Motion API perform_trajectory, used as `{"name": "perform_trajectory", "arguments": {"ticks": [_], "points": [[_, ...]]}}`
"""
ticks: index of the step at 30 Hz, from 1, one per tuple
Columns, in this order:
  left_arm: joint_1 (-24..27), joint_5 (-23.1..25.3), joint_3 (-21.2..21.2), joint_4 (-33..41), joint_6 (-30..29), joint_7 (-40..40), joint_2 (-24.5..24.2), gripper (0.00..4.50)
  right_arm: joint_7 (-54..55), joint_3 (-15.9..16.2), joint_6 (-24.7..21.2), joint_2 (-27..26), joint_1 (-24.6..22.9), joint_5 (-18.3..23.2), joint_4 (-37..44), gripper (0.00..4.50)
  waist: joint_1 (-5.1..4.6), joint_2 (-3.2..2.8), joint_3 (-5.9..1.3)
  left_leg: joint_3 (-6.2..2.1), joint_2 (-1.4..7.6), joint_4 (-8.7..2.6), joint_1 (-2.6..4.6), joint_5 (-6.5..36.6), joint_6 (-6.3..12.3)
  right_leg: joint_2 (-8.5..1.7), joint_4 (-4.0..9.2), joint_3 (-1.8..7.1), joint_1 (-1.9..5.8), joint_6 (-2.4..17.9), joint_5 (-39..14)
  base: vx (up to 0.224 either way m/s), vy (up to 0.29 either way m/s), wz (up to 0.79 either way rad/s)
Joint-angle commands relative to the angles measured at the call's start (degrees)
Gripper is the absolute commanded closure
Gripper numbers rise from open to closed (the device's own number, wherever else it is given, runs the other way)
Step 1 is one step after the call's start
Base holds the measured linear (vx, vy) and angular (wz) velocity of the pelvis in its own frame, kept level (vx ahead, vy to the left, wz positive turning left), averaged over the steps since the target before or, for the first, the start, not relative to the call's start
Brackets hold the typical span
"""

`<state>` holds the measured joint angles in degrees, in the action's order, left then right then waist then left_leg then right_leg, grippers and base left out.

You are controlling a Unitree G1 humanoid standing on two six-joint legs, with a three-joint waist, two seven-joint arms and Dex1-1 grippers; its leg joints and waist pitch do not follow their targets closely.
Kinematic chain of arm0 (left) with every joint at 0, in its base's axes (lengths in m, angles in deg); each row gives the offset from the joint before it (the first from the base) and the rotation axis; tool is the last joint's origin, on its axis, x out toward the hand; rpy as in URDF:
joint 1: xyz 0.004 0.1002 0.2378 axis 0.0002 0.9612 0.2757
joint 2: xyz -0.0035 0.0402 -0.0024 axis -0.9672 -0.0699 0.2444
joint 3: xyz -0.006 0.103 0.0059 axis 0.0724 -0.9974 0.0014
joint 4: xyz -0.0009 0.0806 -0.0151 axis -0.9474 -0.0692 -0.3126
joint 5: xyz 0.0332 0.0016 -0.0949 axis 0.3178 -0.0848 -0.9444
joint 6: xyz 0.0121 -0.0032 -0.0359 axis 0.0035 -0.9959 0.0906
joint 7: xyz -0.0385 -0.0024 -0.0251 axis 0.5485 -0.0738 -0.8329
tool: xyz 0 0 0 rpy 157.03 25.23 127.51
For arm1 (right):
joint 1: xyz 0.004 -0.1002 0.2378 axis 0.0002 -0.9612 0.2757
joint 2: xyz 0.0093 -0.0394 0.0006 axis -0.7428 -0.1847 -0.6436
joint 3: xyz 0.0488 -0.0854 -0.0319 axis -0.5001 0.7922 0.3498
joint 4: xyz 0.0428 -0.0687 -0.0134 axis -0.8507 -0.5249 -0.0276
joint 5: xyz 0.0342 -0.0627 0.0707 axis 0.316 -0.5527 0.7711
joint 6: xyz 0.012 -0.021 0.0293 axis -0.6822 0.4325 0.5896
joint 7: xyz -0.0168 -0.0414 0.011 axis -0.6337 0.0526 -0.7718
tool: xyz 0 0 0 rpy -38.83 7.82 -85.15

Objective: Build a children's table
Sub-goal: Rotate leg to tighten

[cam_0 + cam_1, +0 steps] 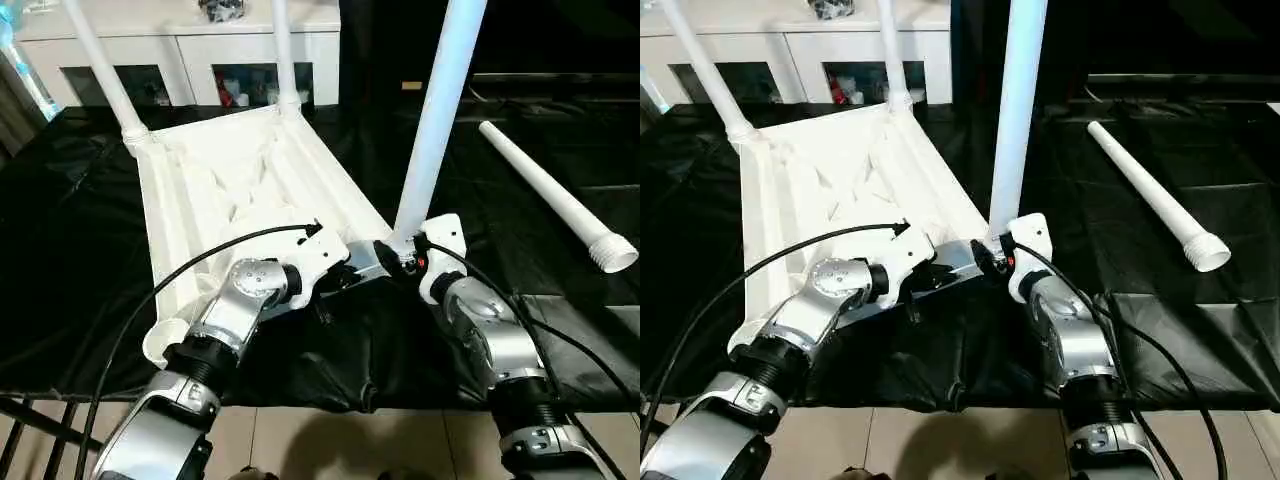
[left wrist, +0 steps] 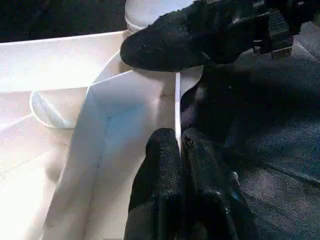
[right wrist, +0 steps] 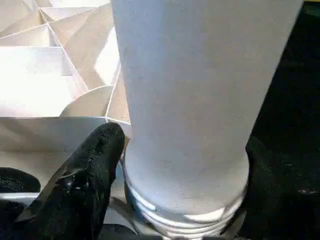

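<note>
- A white plastic tabletop [image 1: 235, 185] lies upside down on the black-covered desk [image 1: 70, 260], its ribbed underside facing up.
- Two white legs stand in the far corner sockets: the far-left leg [image 1: 103, 70] leans outward, and the far-right leg [image 1: 282, 50] rises near the white glass-door cabinet [image 1: 190, 45] behind the desk.
- A third leg [image 1: 437, 110] stands upright at the near right corner, its threaded foot [image 3: 185, 212] sitting at the socket there.
- The right gripper [image 1: 405, 255] brackets the base of this third leg; one black finger [image 3: 82, 180] lies just beside the threaded collar on one side, the other shows as a dark shape on the far side. Its jaws stand wide around the leg, but the pictures do not settle whether they press on it.
- The left gripper [image 2: 181, 150] reaches across from the left to the same corner, jaws closed tight together, fingertips pinching the thin edge of the tabletop's wall between them.
- The fourth leg [image 1: 555, 205] lies loose on the black cover, well to the right of the tabletop, threaded end toward the robot.
- The near left corner socket [image 1: 160, 345] carries no leg, partly hidden by the left forearm.
</note>
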<state>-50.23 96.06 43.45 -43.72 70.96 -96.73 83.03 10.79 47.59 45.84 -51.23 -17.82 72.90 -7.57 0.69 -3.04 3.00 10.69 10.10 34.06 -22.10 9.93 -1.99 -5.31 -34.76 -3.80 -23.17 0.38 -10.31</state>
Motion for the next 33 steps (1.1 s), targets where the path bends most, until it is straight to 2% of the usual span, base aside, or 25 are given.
{"name": "perform_trajectory", "arguments": {"ticks": [1,2,3,5,7,9,12,15,16,18,23,33], "points": [[-1.3,-2.5,-2.5,4.8,4.5,-4.0,2.0,4.5,-6.8,5.2,0.0,-1.5,-0.4,1.5,1.0,0.57,0.42,0.73,-3.95,-1.18,2.52,-3.87,0.65,14.1,3.95,-3.12,4.8,2.25,3.06,13.0,-12.5,0.0,0.0,0.0],[-1.1,-2.7,-2.5,5.2,4.6,-4.9,1.5,4.5,-8.1,5.5,0.3,-0.6,-0.6,1.4,1.3,0.51,0.43,0.71,-3.97,-1.16,2.56,-3.85,0.65,14.0,4.01,-3.11,4.74,2.28,3.05,13.1,-12.1,0.0,0.0,0.0],[-1.1,-2.7,-2.5,5.2,4.6,-4.9,1.5,4.5,-8.1,5.5,0.3,-0.6,-0.6,1.4,1.3,0.25,0.59,0.68,-3.99,-1.19,2.61,-3.87,0.7,13.5,4.13,-3.1,4.64,2.29,3.02,13.4,-11.4,0.0,0.0,0.0],[-0.7,-3.2,-2.8,5.7,5.2,-6.9,0.2,4.5,-10.9,6.1,1.1,1.3,-0.8,1.5,1.7,0.25,0.87,0.56,-4.02,-1.15,2.68,-3.82,0.78,13.0,4.32,-3.11,4.47,2.29,3.02,14.0,-9.9,0.0,0.0,0.0],[0.2,-5.3,-2.7,6.7,6.1,-13.3,-2.9,4.5,-20.3,7.8,2.9,6.8,-1.4,1.9,2.7,0.25,1.33,0.45,-4.12,-1.03,2.77,-3.66,0.81,12.6,4.77,-3.2,4.28,2.36,3.13,14.4,-8.4,0.0,0.0,0.0],[0.3,-6.3,-2.3,6.7,6.5,-16.3,-4.4,4.5,-26.4,8.7,3.2,9.5,-1.9,2.9,3.9,0.25,1.46,0.56,-4.06,-0.94,2.77,-3.61,0.68,12.1,5.55,-3.06,4.11,2.34,3.17,14.9,-6.9,0.0,0.0,0.0],[0.0,-7.1,-1.8,6.3,6.7,-19.2,-5.7,4.5,-32.9,9.7,3.1,12.1,-2.8,4.2,5.8,0.25,2.08,0.54,-3.99,-0.83,2.96,-3.58,0.84,12.5,5.95,-2.99,4.08,2.21,3.13,15.2,-7.9,0.0,0.0,0.0],[-0.5,-7.9,-1.5,5.5,7.1,-22.2,-7.3,4.5,-39.3,11.2,2.1,15.0,-3.9,5.5,8.2,0.25,2.91,0.57,-3.93,-0.83,3.09,-3.65,1.03,13.1,5.54,-3.08,4.21,2.31,3.01,14.8,-9.8,0.0,0.0,0.0],[-0.7,-8.1,-1.5,5.2,7.1,-23.3,-7.8,4.5,-42.1,12.1,1.0,16.3,-4.4,6.2,9.4,0.25,3.04,0.86,-3.92,-0.81,3.16,-3.7,1.07,13.0,5.5,-3.07,4.17,2.34,2.97,14.8,-9.8,0.0,0.0,0.0],[-1.0,-8.8,-1.6,4.9,7.0,-24.9,-8.7,4.5,-45.5,13.4,0.1,18.1,-4.8,7.2,10.6,0.25,3.39,0.67,-3.99,-0.87,3.23,-3.69,1.06,12.8,5.51,-3.15,4.01,2.34,2.94,14.8,-9.8,0.0,0.0,0.0],[-1.5,-9.0,-2.2,3.7,7.6,-27.7,-9.8,4.5,-48.8,14.1,-1.2,18.8,-4.6,8.6,11.1,0.69,4.06,0.91,-3.97,-0.87,3.17,-3.68,0.99,12.6,4.79,-3.33,4.15,2.4,2.81,14.2,-11.5,0.0,0.0,0.0],[-0.9,-9.0,-2.3,3.7,7.8,-28.7,-9.6,4.5,-49.4,14.8,-4.3,18.7,-6.8,9.7,13.8,1.52,4.3,1.02,-3.97,-0.9,3.2,-3.75,1.03,12.4,4.34,-3.37,4.21,2.4,2.76,13.6,-12.3,0.0,0.0,0.0]]}}
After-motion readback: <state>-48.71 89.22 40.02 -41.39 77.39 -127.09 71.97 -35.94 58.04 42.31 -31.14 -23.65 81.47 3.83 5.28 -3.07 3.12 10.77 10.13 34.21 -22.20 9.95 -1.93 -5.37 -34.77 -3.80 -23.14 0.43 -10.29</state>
